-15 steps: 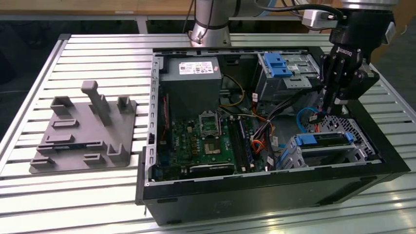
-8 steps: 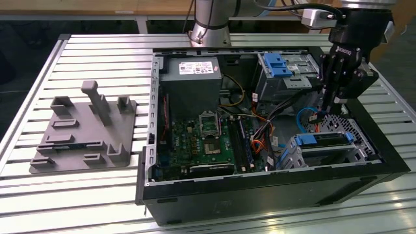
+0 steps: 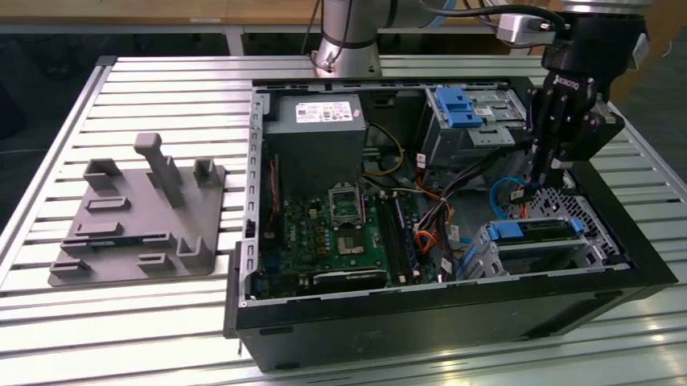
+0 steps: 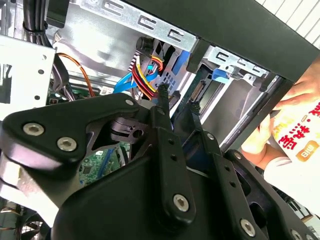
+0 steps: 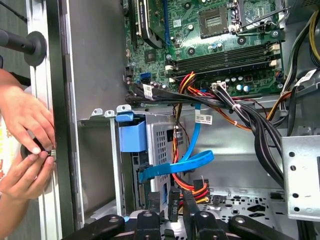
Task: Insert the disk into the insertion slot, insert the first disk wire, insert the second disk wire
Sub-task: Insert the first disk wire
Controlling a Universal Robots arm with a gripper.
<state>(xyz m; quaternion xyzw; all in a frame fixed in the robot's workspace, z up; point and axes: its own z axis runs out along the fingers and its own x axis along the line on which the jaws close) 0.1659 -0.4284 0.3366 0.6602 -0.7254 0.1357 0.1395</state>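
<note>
While I am watching these feeds from my desk, I am judging the first step finished. The flat silver hard drive in its bright blue plastic carrier (image 3: 540, 229) is sitting down inside the low silver perforated drive cage (image 3: 597, 241). That is at the lower right of the exterior view, within the open black computer case (image 3: 429, 326).

Wiring is what I am reading as left. The flat bright blue data cable (image 5: 175, 165) is hanging loose in the first wrist view. Its end plug is lying free of any socket that I can make out, so I am counting that wire as not yet in. The other wire is in hand and, as far as I am seeing, not seated either.

The black two-fingered pincer (image 3: 533, 183) is reaching down into the case just above the drive's end, in the right half of the exterior view. In both wrist views its fingers are standing nearly together with only a narrow gap between them. They are appearing to be clamped on a small black plug (image 5: 173, 200) that is trailing a red, yellow and black wire bundle (image 5: 194, 186). I am not able to tell whether that plug is touching the drive's socket.

A person's hands (image 5: 27, 145) are working at the outer edge of the case, well apart from the pincer.
</note>
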